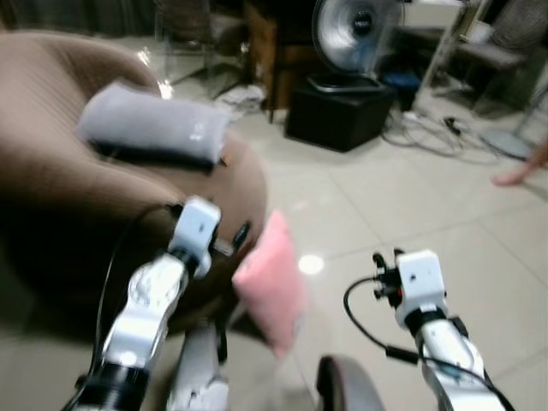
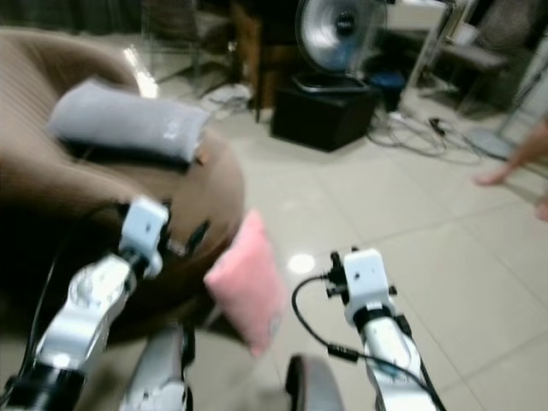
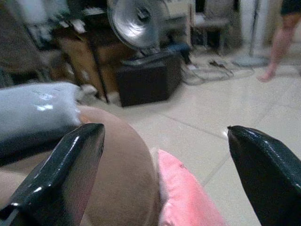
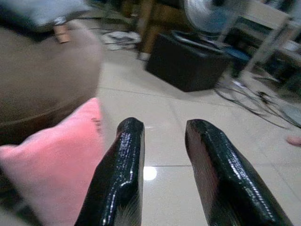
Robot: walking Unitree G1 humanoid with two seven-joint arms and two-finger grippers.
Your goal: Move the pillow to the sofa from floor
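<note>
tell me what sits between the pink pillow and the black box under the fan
Only bare tiled floor lies between the pink pillow and the black box, as the left eye view shows.

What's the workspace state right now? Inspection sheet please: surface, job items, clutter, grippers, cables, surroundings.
Surface: pale tiled floor, glossy, with a light glare.
Job's things: pink pillow leaning against the brown sofa, not on the seat.
Clutter: grey cushion on the sofa.
Grippers: left gripper open, near the pillow, holding nothing; right gripper slightly open, empty, over the floor.
Cables: tangle of cords on the floor; black wire on the right arm.
Surroundings: fan on a black box; a person's leg nearby.
</note>
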